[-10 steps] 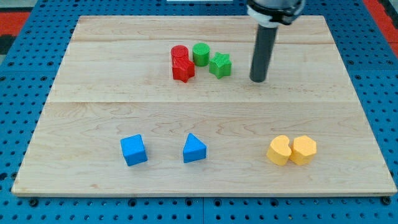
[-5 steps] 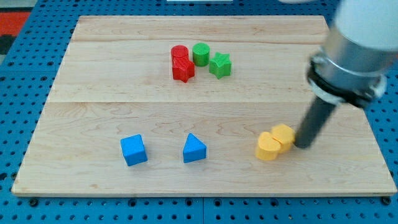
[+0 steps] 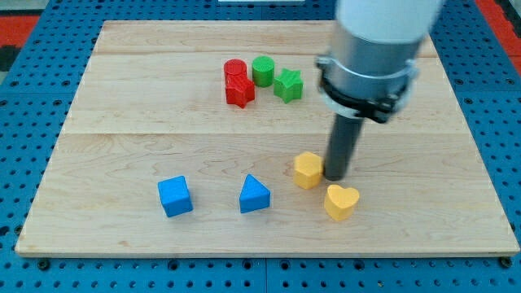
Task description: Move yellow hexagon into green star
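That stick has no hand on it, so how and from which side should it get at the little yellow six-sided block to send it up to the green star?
It can only push. My tip sits right beside the yellow hexagon, on its right. The green star lies toward the view's top, slightly left. So I would probably move round to the hexagon's bottom side and press squarely there, clear of the yellow heart.

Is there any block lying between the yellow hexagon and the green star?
No. In the camera view, only bare board lies between the yellow hexagon and the green star.
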Motion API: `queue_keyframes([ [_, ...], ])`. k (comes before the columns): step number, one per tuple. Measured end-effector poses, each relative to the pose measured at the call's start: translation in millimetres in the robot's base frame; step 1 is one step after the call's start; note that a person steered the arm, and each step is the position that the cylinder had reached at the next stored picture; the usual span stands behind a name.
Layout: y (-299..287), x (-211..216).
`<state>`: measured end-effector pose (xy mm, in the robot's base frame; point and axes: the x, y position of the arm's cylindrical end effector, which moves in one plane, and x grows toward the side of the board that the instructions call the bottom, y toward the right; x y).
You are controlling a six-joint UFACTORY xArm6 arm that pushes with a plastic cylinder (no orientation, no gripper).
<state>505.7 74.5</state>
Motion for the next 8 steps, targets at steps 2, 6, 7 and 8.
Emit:
queue_keyframes([
  [2,7.5,3.1],
  [6,-50.5,6.5],
  [7,-107.5,6.5],
  [8,-143.2,1.0],
])
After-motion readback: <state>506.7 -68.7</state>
